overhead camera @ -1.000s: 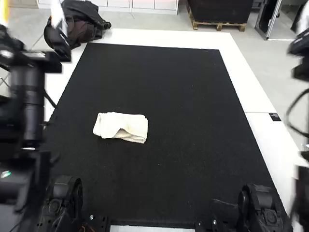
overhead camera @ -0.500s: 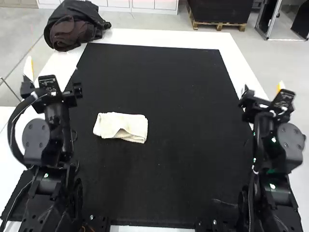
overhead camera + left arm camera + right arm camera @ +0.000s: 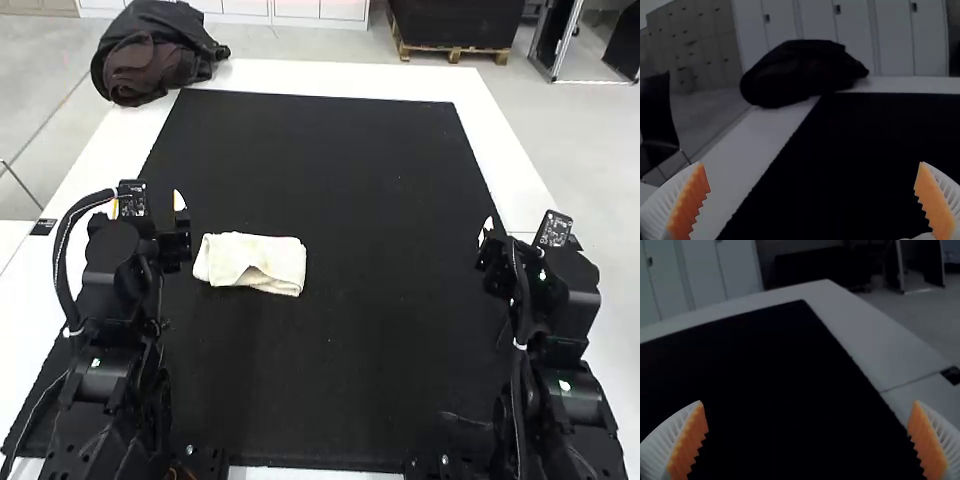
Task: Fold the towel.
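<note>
Towel [image 3: 228, 255]: on the black mat [image 3: 380, 180] that covers most of the counter [image 3: 515, 190], lying left of the middle; a small, layered bundle, already folded, with a loose flap drooping along the side toward the arm bases.
Long axis of the towel: crosswise, running from the left arm's side toward the right arm's side, its right end slightly closer to the bases.
Left claw [image 3: 811, 163]: released, its fingers spread wide with nothing between them; just beside the towel's left end as seen from above.
Way from left claw to towel: to the right and somewhat back toward the bases (how far down, I can't tell). This is the relation to work from, since the claw points forward past the cloth, toward the dark bag [image 3: 155, 55] at the far left corner.
Right claw [image 3: 809, 401]: released too, fingers wide apart and empty; well apart from the towel, which lies off to its left across bare mat.
Nearer arm: the left [image 3: 110, 255], clearly.
Coming move: probably a swing inward by the left arm, then a dip onto the towel's left end or flap; the claw would need to turn down first. Coming in along the long axis might shove the bundle instead of pinching a layer.
</note>
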